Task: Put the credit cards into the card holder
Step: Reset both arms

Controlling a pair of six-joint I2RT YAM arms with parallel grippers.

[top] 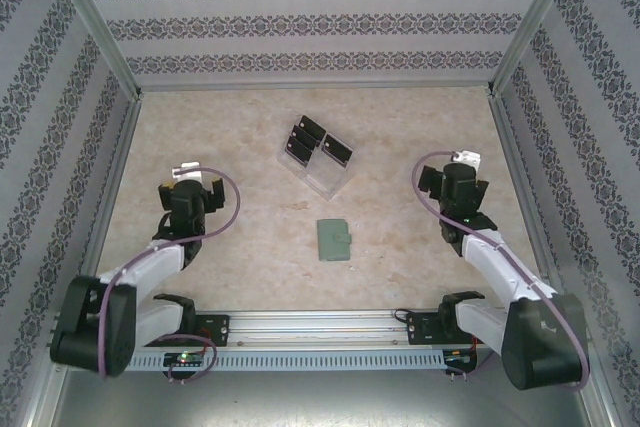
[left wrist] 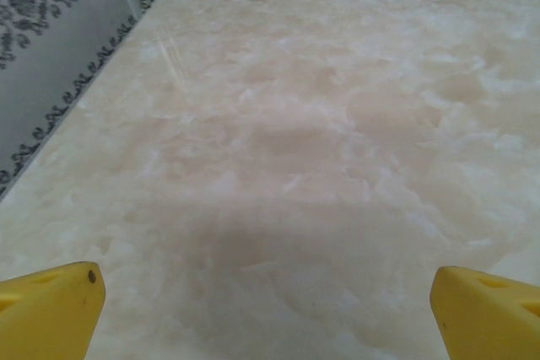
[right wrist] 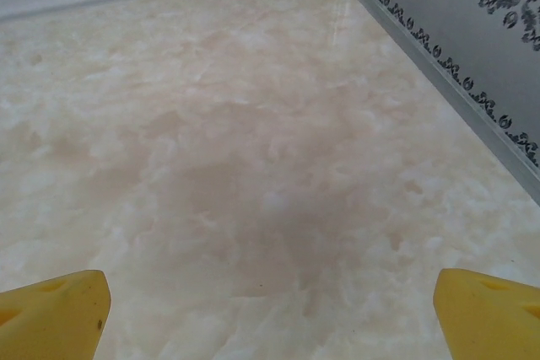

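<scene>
It was a lab robot cell: patterned panels (top: 320,22) on aluminium rails (top: 93,22) stood beyond and beside the left claw (left wrist: 266,292).

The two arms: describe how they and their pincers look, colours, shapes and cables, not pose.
The left arm and right arm have black joint housings joined by pale grey-white links, each trailing a lilac cable from the wrist. The left pincer and right pincer are black, each carrying a small white block. In the wrist views, the fingertips are bright yellow wedges.
</scene>
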